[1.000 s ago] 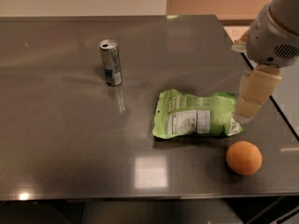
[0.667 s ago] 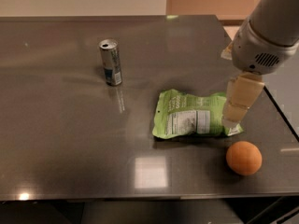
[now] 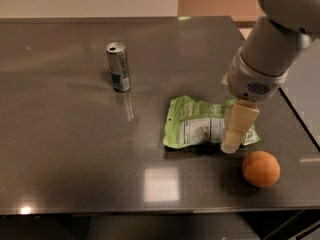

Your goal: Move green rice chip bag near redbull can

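Note:
The green rice chip bag (image 3: 196,126) lies flat on the dark table (image 3: 65,149), right of centre, white label panel facing up. The redbull can (image 3: 118,67) stands upright at the back left, well apart from the bag. My gripper (image 3: 236,130) hangs from the grey arm coming in from the upper right. It is down over the bag's right end, its cream-coloured fingers (image 3: 235,126) reaching the bag's front edge.
An orange ball-like fruit (image 3: 260,168) sits on the table just right of and in front of the bag, close to the gripper. The table's right edge (image 3: 300,114) runs close behind the arm. The front edge is near the fruit.
The arm has moved left and down, from beside the bag's right end to over it. The bag, can and fruit have not moved.

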Tool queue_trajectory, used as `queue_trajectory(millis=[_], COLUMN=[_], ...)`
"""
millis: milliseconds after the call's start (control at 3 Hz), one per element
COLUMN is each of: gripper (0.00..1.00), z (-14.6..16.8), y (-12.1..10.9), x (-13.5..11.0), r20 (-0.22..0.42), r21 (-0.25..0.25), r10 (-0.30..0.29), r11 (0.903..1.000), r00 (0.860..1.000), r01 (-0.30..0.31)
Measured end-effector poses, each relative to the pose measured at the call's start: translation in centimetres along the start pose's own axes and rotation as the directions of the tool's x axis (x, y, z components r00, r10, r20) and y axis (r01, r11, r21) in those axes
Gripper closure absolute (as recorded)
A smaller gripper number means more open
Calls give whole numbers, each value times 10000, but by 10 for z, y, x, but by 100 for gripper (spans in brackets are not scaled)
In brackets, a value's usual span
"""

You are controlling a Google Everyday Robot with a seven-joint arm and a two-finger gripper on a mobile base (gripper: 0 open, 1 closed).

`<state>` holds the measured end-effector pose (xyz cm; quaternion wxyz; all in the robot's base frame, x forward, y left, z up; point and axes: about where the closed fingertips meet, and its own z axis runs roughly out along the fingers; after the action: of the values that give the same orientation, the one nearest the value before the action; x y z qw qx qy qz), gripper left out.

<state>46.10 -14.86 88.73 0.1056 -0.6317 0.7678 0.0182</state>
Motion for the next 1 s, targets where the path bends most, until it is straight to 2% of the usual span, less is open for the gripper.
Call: queue_trajectory(millis=[333, 667, 1000], gripper=[0, 18, 42], z=[19, 28, 31], y=[3, 3, 0], x=[-4, -4, -3], r20=[-18, -51, -45], r21=[-137, -10, 47], r10=[31, 154, 272], r11=[9999, 9999, 9996], r00=[10000, 9999, 9996], r01=[-31, -154, -272])
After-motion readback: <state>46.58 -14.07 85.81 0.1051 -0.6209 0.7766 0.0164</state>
